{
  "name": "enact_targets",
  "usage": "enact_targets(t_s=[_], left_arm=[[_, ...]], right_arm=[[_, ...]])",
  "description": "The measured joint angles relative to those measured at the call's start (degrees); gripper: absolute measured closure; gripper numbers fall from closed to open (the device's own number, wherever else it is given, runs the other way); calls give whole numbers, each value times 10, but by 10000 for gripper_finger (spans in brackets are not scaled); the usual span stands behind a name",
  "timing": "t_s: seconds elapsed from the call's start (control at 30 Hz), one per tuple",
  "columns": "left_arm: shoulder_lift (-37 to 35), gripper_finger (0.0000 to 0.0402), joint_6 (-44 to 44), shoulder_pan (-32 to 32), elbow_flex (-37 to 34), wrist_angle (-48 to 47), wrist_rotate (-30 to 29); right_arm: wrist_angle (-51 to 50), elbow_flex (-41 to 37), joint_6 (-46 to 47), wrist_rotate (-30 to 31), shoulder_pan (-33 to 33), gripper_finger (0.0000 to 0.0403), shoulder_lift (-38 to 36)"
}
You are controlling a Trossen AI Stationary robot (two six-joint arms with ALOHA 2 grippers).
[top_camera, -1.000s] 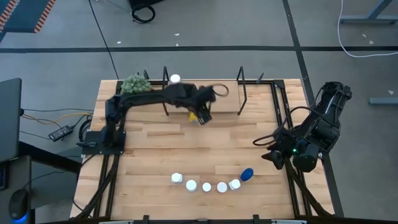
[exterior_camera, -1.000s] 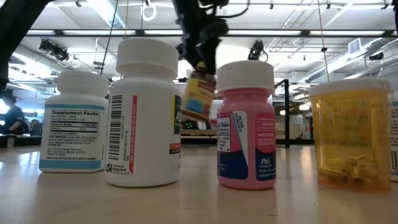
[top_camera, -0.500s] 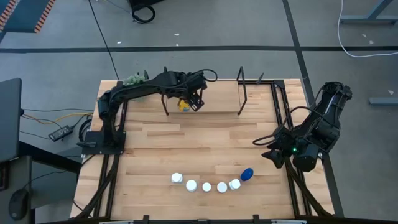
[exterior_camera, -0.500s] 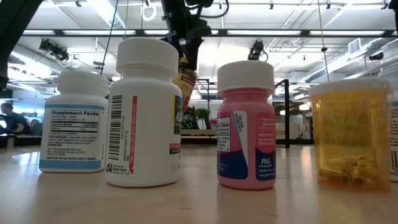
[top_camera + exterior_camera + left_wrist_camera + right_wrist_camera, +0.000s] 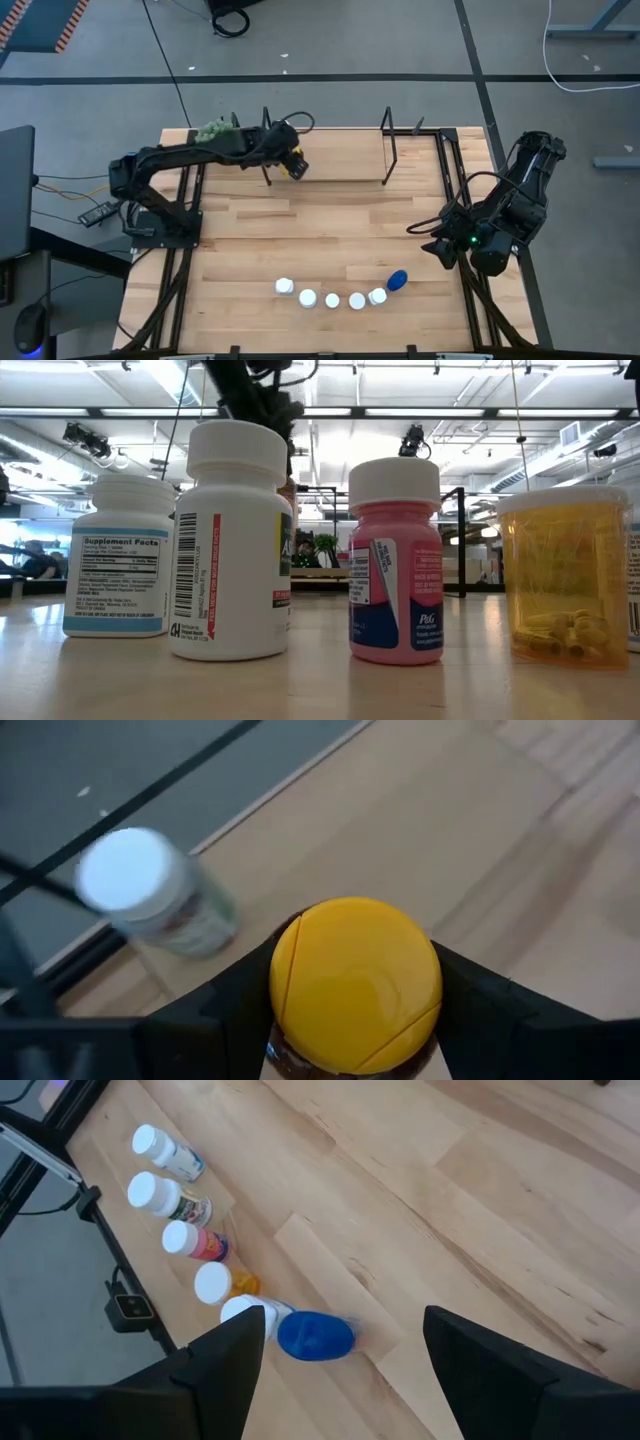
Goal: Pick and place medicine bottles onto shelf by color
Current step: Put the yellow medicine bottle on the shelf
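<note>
Shelf (image 5: 340, 160) of light wood with black wire uprights stands along the far edge of the tabletop (image 5: 330, 230); the left tool (image 5: 291, 166) is over the shelf's left end, its jaws clamped on the sides of an amber bottle (image 5: 352, 990) with a yellow cap, which the left wrist view shows from above, held between the two dark fingers (image 5: 480, 1005); just beside it on the shelf stands a white-capped bottle (image 5: 150, 890); a green fuzzy ball (image 5: 212, 131) sits at the far left corner, near the arm; the right tool (image 5: 440, 252) rests at the right side of the tabletop, well apart from the shelf, its jaws apart and holding nothing; in the right wrist view its fingers (image 5: 225, 1370) frame a blue-capped bottle (image 5: 313, 1335) standing upright at the end of a curved row of small white-capped bottles (image 5: 170, 1195); from above, that row (image 5: 330, 297) sits near the front edge of the tabletop, the blue-capped bottle at its right end; the low view shows the row close up: a white bottle with a blue label (image 5: 118, 555), a taller white bottle (image 5: 233, 540), a pink bottle (image 5: 395, 560) with a white cap, and a clear amber vial (image 5: 565, 575), all upright on the wood.
</note>
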Motion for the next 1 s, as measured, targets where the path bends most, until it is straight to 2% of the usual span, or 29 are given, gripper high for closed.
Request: enact_targets(t_s=[0.27, 0.57, 1.0], left_arm=[[8, 165, -1, 44, -49, 1, -1], [8, 169, 3, 50, -65, 37, 3], [8, 108, 3, 52, -65, 23, 9]], right_arm=[[-8, 0, 4, 0, 0, 123, 0], [-8, 0, 20, 0, -6, 123, 0], [-8, 0, 14, 0, -24, 123, 0]])
